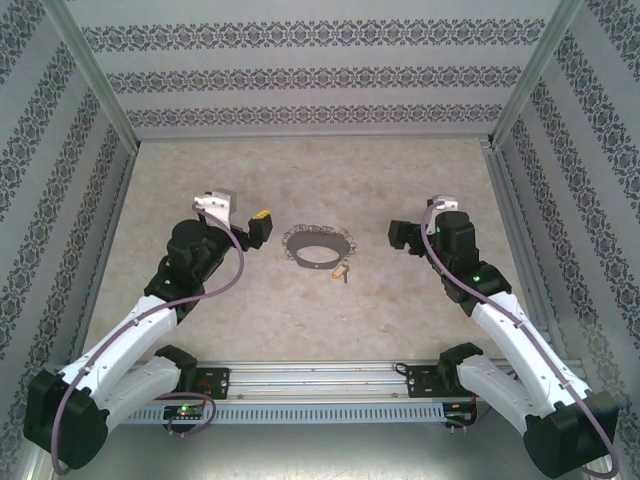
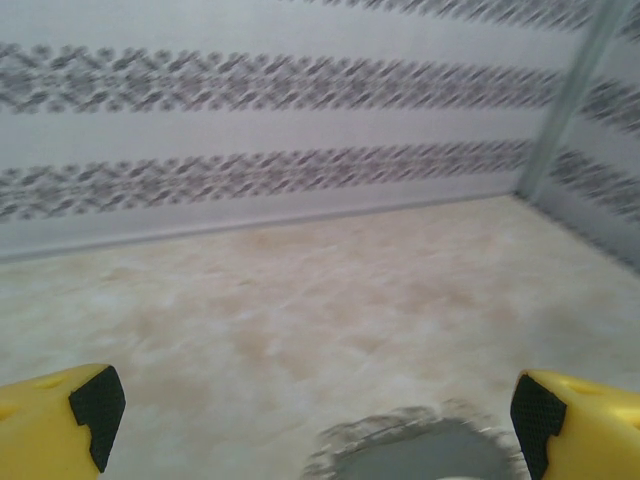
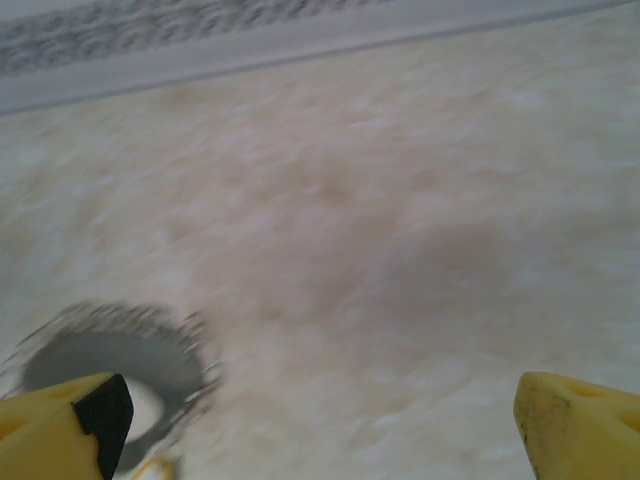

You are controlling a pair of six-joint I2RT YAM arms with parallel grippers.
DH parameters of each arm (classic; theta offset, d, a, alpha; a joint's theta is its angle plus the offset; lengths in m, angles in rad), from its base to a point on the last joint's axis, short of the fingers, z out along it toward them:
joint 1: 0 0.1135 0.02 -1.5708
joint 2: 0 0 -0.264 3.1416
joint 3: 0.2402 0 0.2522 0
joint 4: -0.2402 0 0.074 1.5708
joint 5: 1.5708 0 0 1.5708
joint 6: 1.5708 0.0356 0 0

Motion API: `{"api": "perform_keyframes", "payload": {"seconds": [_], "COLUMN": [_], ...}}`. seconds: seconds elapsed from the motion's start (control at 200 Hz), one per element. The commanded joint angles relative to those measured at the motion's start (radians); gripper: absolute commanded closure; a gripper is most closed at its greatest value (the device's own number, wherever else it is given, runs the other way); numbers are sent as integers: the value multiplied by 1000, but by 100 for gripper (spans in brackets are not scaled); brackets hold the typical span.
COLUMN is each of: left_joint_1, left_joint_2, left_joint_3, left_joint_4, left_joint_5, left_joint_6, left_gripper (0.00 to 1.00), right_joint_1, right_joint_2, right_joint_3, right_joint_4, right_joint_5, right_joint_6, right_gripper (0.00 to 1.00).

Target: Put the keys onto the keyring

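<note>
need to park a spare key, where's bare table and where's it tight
Bare table lies between keyring and far wall, and between keyring and arm bases. Crowded: left gripper, keyring and key, right gripper across the middle.

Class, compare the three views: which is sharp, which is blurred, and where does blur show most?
Top external: sharp and evenly lit, keyring crisp. Left wrist: wallpaper and keyring slightly soft. Right wrist: most smeared, the keyring streaked.

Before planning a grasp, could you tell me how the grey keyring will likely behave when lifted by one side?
The keyring looks like a flat, solid plate with a ragged edge, so it probably keeps its shape rather than sagging. It seems light for its width and may slide across the smooth table if nudged.
</note>
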Motion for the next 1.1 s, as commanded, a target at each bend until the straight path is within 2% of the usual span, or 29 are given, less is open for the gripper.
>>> {"api": "perform_keyframes", "payload": {"seconds": [0.0, 0.045, 0.135, 0.23, 0.39, 0.545, 0.699, 0.794, 0.934, 1.094], "left_joint_1": [12, 19, 42, 83, 123, 141, 152, 183, 220, 286], "left_joint_2": [12, 27, 51, 78, 142, 217, 319, 330, 315, 209], "left_joint_3": [-36, -61, -117, -175, -204, -268, -310, -303, -300, -255], "left_joint_4": [145, 168, 239, 327, 358, 487, 666, 686, 716, 500], "left_joint_5": [-176, -194, -230, -224, -216, -237, -232, -186, -192, -148], "left_joint_6": [154, 188, 221, 218, 209, 190, 195, 165, 139, 127], "left_gripper": [0, 0, 0, 0, 0, 0, 0, 0, 0, 0], "right_joint_1": [-33, -55, -100, -137, -188, -201, -201, -193, -195, -201], "right_joint_2": [37, 55, 87, 109, 141, 193, 288, 332, 363, 402], "right_joint_3": [-70, -97, -165, -230, -279, -300, -366, -364, -376, -395], "right_joint_4": [115, 152, 267, 367, 462, 567, 781, 861, 945, 1059], "right_joint_5": [289, 343, 370, 407, 453, 450, 398, 336, 274, 225], "right_joint_6": [-6, 2, -28, -64, -106, -152, -201, -244, -272, -278], "right_gripper": [2, 2, 2, 2, 2, 2, 2, 2, 2, 2]}}
